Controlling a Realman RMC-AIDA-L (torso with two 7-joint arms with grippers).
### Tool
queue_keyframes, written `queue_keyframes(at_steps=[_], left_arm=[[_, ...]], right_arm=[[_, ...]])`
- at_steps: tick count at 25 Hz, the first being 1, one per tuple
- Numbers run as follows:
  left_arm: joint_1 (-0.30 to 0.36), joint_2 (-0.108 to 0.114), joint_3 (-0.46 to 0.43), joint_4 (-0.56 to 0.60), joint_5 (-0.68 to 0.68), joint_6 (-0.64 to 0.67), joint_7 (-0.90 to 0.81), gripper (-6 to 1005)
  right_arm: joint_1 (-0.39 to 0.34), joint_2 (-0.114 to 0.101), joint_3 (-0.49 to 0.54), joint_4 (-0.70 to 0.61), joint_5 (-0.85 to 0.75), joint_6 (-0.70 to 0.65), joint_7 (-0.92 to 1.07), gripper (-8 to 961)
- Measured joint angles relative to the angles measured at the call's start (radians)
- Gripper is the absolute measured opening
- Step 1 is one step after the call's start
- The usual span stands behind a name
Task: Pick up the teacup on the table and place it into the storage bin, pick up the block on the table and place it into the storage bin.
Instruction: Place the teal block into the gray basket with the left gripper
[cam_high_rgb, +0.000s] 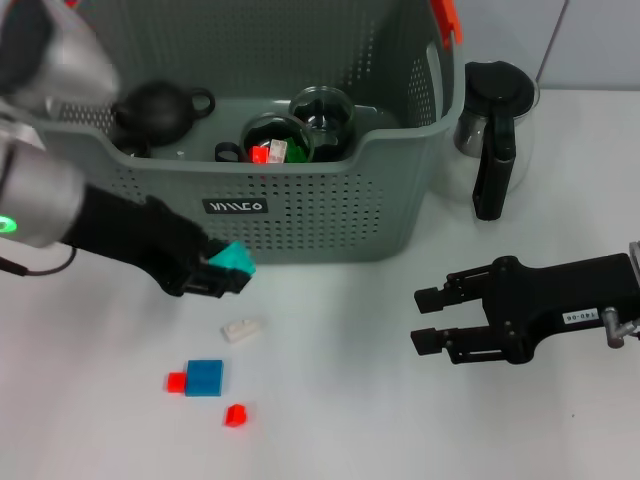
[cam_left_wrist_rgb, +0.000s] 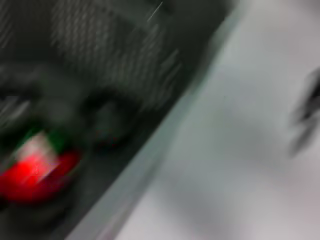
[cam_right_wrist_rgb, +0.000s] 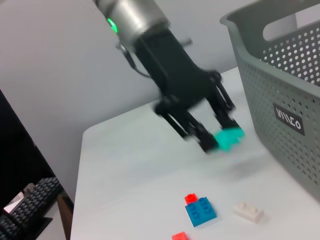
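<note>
I have the left end effector (cam_high_rgb: 222, 270) up off the tabletop (cam_high_rgb: 330, 420), just in front of the near wall of the storage bin (cam_high_rgb: 330, 200), below and a little left of its black label (cam_high_rgb: 235, 207). Its fingers are pinching a teal block (cam_high_rgb: 233, 261); the right wrist view shows the same block (cam_right_wrist_rgb: 229, 139) clamped at the fingertips, clear of the surface. It is not over the rim yet, so this block is lifted but not delivered.

Inside the bin I can see two glass cups (cam_high_rgb: 300, 125) side by side near the middle, one with red and white pieces in it, and a black teapot (cam_high_rgb: 155, 108) to the left. I judge the teacup part of the task to be done, since no cup remains on the tabletop.

Still lying near and left on the tabletop: a white block (cam_high_rgb: 243, 329), a blue block (cam_high_rgb: 204, 377) with a small red block (cam_high_rgb: 177, 381) touching its left side, and another red block (cam_high_rgb: 235, 415) nearer to me. Whether those also need to go in, I cannot say from the task wording.

The right end effector (cam_high_rgb: 430, 320) sits idle on the right, low over the tabletop, fingers spread and holding nothing. A glass kettle with a black handle (cam_high_rgb: 492, 140) stands just right of the bin.

What remains, as I read it: raise the teal block over the wall and release it inside.
</note>
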Motion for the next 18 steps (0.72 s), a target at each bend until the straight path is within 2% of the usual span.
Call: queue_keyframes(at_steps=[4,6,8,13,18], left_arm=[[-0.047,0.032,-0.262,-0.005,-0.248,0.205,0.045,405],[-0.057,0.042,-0.352,-0.010,-0.361,0.223,0.041,405],[-0.065,0.046,-0.395,-0.012,-0.446,0.190,0.030,405],[-0.104,0.049,-0.363,-0.028,-0.465,-0.030,-0.011,405],[-0.164,0.079,-0.237,-0.146,-0.393,-0.257,-0.023,406]], right_arm=[[0.003,0.000,0.000,0.000,0.000,0.000,0.000,563],[0.006,0.001,0.000,0.000,0.000,-0.001,0.000,563],[0.007,0.002,0.000,0.000,0.000,-0.002,-0.001,563],[0.002,0.003,0.000,0.000,0.004,-0.002,-0.001,563],[-0.002,0.002,0.001,0.000,0.006,-0.002,-0.001,563]])
